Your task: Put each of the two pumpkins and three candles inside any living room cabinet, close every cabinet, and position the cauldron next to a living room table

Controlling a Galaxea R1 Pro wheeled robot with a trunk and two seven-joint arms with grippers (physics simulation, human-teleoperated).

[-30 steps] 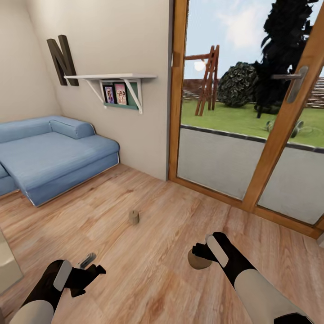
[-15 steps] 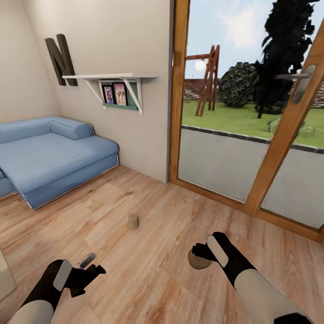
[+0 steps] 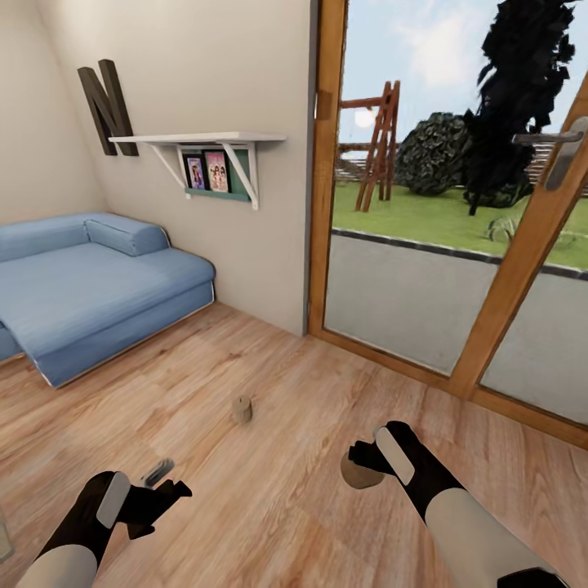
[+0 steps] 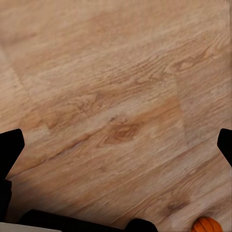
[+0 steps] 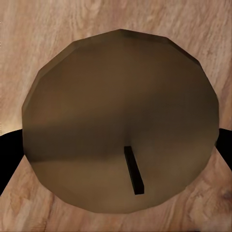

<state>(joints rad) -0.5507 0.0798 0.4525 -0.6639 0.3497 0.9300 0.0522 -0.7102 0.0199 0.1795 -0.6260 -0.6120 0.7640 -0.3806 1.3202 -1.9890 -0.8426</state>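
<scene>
A candle (image 3: 359, 472) is gripped in the right end effector (image 3: 365, 465), wick end facing the wrist camera, evidently for carrying to a cabinet. A second candle (image 3: 242, 409) stands on the floor (image 3: 286, 490) at 11 o'clock. The left end effector (image 3: 167, 490) is spread, holding nothing; a pumpkin (image 4: 207, 225) lies near it.

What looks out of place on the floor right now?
A candle stands alone on the wood floor between the sofa and the glass door, and a pumpkin sits on the floor too.
</scene>
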